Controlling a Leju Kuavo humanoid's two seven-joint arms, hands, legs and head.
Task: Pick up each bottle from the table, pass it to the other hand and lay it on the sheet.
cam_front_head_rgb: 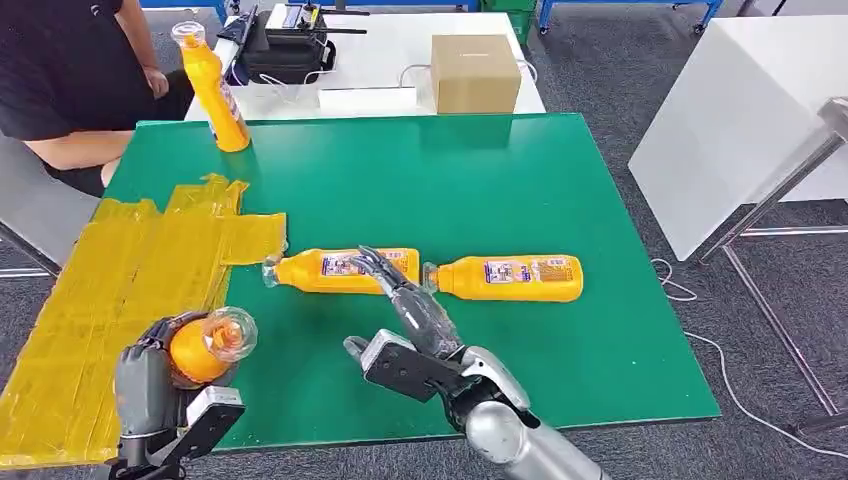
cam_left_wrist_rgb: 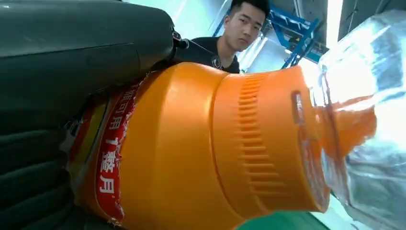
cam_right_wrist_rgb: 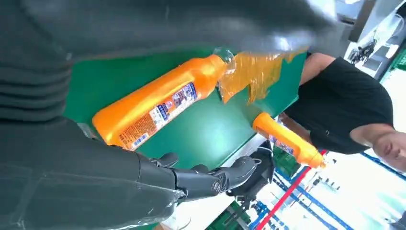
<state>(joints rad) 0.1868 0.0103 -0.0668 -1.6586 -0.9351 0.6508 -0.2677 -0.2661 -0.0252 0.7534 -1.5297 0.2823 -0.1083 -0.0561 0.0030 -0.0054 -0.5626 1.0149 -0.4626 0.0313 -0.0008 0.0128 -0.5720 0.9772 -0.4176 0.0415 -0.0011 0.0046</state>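
My left hand [cam_front_head_rgb: 150, 385] grips an orange bottle [cam_front_head_rgb: 205, 347] at the table's front left, its clear cap pointing up toward the camera; close up, the orange bottle [cam_left_wrist_rgb: 206, 148] fills the left wrist view. My right hand [cam_front_head_rgb: 405, 300] is open, fingers stretched toward a second orange bottle [cam_front_head_rgb: 340, 270] lying on its side mid-table, fingertips over its label end. A third orange bottle [cam_front_head_rgb: 515, 277] lies just right of it. A fourth bottle [cam_front_head_rgb: 215, 90] stands upright at the far left edge. The yellow sheet [cam_front_head_rgb: 110, 290] covers the table's left side. The right wrist view shows the lying bottle [cam_right_wrist_rgb: 158, 105].
The green table [cam_front_head_rgb: 450, 170] has free room at the far right. Behind it a white table holds a cardboard box [cam_front_head_rgb: 475, 72] and a black device [cam_front_head_rgb: 285, 45]. A person in black [cam_front_head_rgb: 70, 70] sits at the far left. A white panel [cam_front_head_rgb: 740, 110] stands at right.
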